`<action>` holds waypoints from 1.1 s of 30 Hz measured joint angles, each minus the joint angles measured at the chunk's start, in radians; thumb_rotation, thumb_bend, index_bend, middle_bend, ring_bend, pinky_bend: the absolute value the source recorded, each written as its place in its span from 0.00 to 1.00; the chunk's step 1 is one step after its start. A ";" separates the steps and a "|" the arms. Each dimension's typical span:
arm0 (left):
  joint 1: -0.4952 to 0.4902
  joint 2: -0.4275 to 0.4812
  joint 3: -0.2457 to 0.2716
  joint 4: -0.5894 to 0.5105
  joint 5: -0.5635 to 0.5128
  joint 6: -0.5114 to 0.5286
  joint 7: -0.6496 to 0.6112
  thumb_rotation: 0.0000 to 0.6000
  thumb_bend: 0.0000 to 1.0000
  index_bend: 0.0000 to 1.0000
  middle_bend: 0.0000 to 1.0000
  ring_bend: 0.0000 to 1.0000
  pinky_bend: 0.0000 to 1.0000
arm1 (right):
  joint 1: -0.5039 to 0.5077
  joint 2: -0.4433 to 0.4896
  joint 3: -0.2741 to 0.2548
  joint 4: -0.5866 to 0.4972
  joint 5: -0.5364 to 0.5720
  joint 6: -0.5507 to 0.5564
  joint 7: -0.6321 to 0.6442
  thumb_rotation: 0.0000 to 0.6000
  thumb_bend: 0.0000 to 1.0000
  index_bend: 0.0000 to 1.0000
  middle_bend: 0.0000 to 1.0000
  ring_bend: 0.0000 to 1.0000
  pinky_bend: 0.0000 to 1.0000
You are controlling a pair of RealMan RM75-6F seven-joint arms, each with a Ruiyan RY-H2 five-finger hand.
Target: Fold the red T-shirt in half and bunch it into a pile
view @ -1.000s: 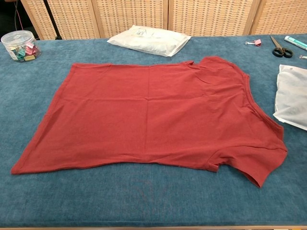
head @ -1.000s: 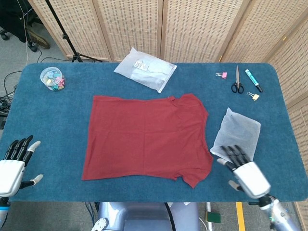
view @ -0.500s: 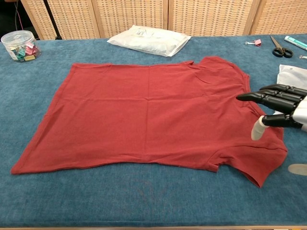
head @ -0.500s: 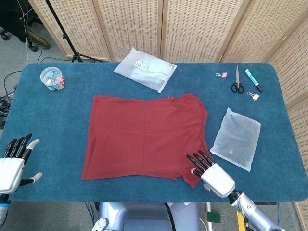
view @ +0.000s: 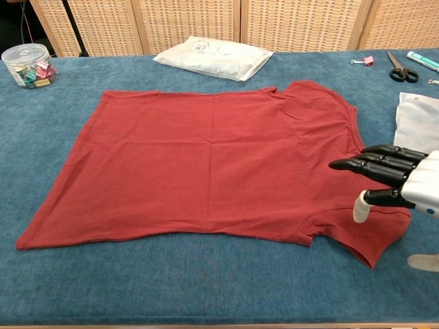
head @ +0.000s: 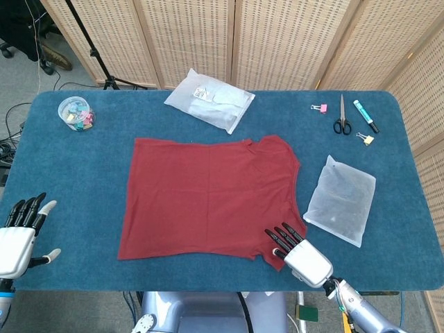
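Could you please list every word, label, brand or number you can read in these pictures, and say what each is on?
No text can be read.
White plastic package: it bears a small printed label, too small and blurred to read.
Red T-shirt: no print visible.
Teal marker: any marking is too small to tell.

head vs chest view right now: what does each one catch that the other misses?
Head view only: the left hand, open, hovering off the table's near-left edge away from the shirt; the second binder clip; the room's floor and a stand beyond the table.

Chest view only: a side-on look at the right hand, showing the thumb apart below the extended fingers, holding nothing.

Both: the red T-shirt lying flat and unfolded, the right hand over its near sleeve, the clip jar, two white bags, scissors, pink clip, marker.
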 measured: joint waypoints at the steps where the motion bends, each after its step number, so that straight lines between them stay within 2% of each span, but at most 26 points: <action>1: 0.000 0.000 0.001 0.000 0.000 -0.001 0.000 1.00 0.00 0.00 0.00 0.00 0.00 | 0.002 -0.007 -0.002 0.000 -0.001 -0.004 -0.005 1.00 0.00 0.37 0.00 0.00 0.00; 10: 0.000 0.004 0.000 -0.001 -0.004 -0.001 -0.006 1.00 0.00 0.00 0.00 0.00 0.00 | 0.012 -0.065 -0.008 0.010 0.014 -0.024 -0.051 1.00 0.00 0.37 0.00 0.00 0.00; 22: -0.002 0.006 0.000 -0.002 -0.009 -0.006 -0.006 1.00 0.00 0.00 0.00 0.00 0.00 | 0.022 -0.097 0.001 0.008 0.054 -0.037 -0.093 1.00 0.01 0.39 0.00 0.00 0.00; 33: -0.003 0.005 0.000 -0.002 -0.011 -0.008 -0.005 1.00 0.00 0.00 0.00 0.00 0.00 | 0.024 -0.129 0.012 0.034 0.073 -0.014 -0.106 1.00 0.23 0.42 0.00 0.00 0.00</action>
